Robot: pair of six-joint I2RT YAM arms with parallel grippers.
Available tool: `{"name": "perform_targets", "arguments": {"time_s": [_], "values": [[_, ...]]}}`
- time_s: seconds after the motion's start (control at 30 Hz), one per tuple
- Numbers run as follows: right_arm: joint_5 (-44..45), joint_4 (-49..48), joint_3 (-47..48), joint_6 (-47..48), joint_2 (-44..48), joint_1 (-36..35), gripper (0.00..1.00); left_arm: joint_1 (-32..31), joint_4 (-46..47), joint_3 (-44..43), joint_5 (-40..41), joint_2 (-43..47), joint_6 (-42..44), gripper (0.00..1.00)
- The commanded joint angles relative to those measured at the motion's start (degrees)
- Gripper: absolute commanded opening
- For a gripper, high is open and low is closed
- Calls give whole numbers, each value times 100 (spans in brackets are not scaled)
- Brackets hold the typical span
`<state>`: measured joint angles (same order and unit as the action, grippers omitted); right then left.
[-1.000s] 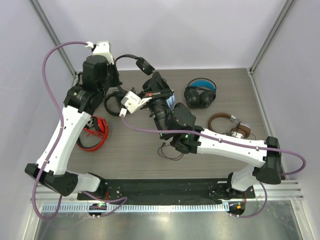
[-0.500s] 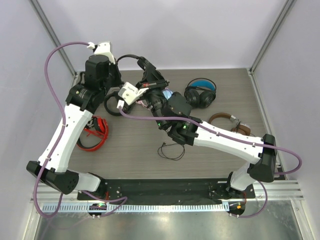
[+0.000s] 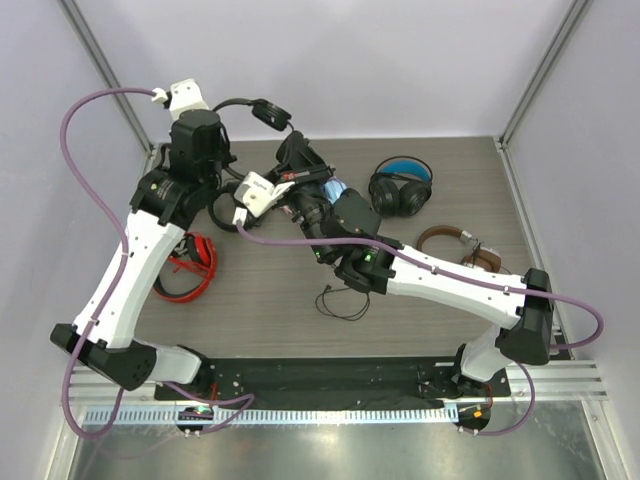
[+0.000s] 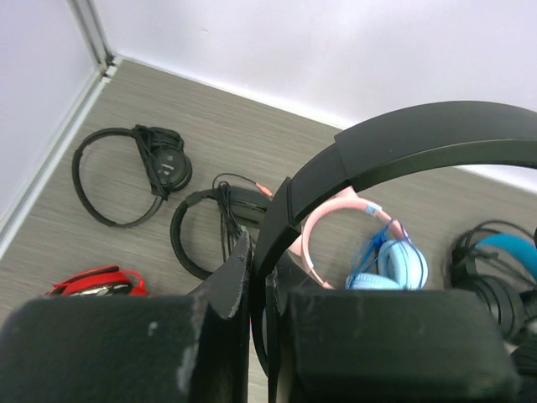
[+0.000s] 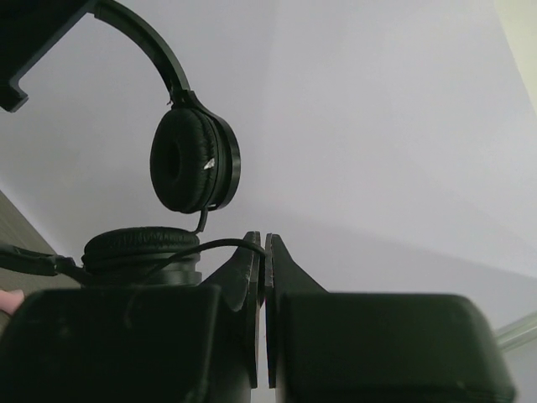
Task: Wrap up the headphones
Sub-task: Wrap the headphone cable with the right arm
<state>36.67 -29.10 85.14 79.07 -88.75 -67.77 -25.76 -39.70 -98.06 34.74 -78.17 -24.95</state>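
Observation:
The headphones (image 3: 262, 108) are slim and black, lifted off the table at the back left. My left gripper (image 3: 214, 110) is shut on their thin headband (image 4: 403, 138), which arcs away to the right of my fingers (image 4: 239, 269). My right gripper (image 3: 293, 150) sits just right of them, shut on the thin black cable (image 5: 220, 244) at its fingertips. In the right wrist view one round earcup (image 5: 195, 159) hangs above the fingers, and the other earcup (image 5: 138, 249) lies right beside them at the left.
On the table lie a red pair (image 3: 190, 265), two slim black pairs (image 4: 159, 159) (image 4: 220, 214), a pink-and-blue pair (image 4: 382, 252), a bulky black pair with blue lining (image 3: 400, 188) and a brown pair (image 3: 460, 250). A loose black cable loop (image 3: 340, 300) lies under the right arm.
My left gripper has carried the headphones slightly to the left. The right gripper has followed leftward with the cable pinched in it.

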Motion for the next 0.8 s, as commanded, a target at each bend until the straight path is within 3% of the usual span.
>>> {"name": "perform_targets", "arguments": {"time_s": [0.0,0.27,0.57,0.77], "values": [[-81,-412,-6,-172,209,-52,1,-52,121,-354,577,13,-361,0],[-168,-298,-7,-681,270,-61,1,-614,121,-670,1307,-295,-555,0],[-862,54,310,-2157,683,290,1,-746,156,-433,886,-313,-599,0],[-1214,317,635,-2668,657,711,1,-817,165,-451,446,-348,-555,0]]}}
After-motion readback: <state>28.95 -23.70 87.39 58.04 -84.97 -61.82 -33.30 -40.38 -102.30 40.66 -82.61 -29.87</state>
